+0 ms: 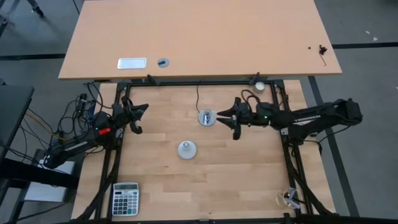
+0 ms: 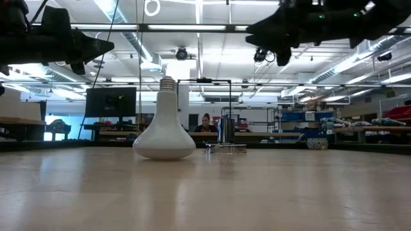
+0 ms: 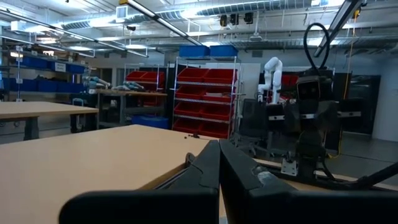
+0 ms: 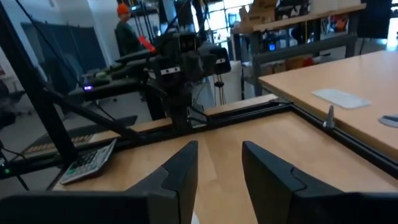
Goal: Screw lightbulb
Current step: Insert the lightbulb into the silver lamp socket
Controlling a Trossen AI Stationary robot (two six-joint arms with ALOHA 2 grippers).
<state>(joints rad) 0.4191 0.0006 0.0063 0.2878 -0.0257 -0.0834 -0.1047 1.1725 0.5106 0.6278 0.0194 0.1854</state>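
The white lightbulb (image 1: 187,149) stands by itself near the middle of the table. It rests on its rounded dome (image 2: 164,142) with the silvery screw base pointing up. The round silver socket base (image 1: 206,117) with its thin black cord sits farther back (image 2: 225,138). My right gripper (image 1: 219,114) hangs well above the table just right of the socket. It is open (image 4: 219,162) with nothing between its fingers. My left gripper (image 1: 145,107) waits shut (image 3: 219,155) over the table's left edge, high up (image 2: 106,46).
A calculator (image 1: 125,198) lies at the near left corner. A small whitish disc (image 1: 259,86) sits at the far right, and a small object (image 1: 288,198) at the near right. A second, larger tabletop (image 1: 199,37) adjoins the far edge. A person (image 2: 205,122) sits in the room beyond.
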